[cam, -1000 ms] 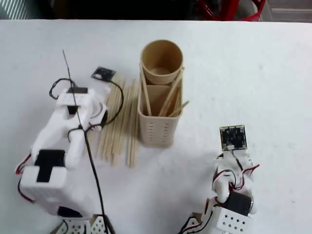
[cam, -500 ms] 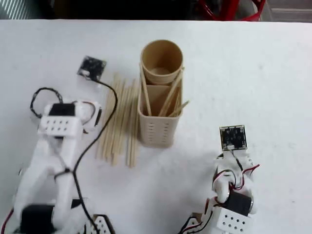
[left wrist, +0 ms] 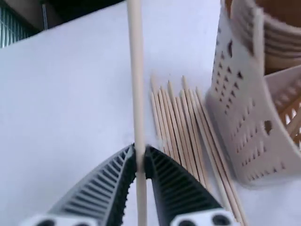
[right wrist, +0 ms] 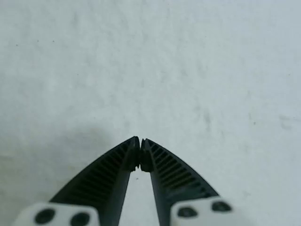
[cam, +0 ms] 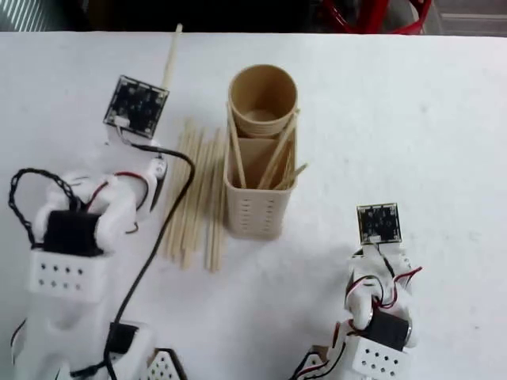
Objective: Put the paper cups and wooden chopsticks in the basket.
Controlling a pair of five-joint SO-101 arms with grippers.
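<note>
Left wrist view crops both ends of the chopstick (left wrist: 135,70) clamped in the left pincer (left wrist: 139,157). Loose chopsticks (cam: 190,198) lie at 9 o'clock of the basket (cam: 253,212), its paper cups (cam: 262,99) partly hidden. Right pincer (right wrist: 140,153) clenched, empty.

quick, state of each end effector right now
Left end effector: closed on one wooden chopstick.
Right end effector: closed, holding nothing.

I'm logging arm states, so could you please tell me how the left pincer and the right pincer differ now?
The left pincer is shut on one wooden chopstick; the right pincer is shut on nothing. The left pincer has the loose chopsticks and the basket close by; the right pincer faces the white table. Both have dark ribbed fingers.
</note>
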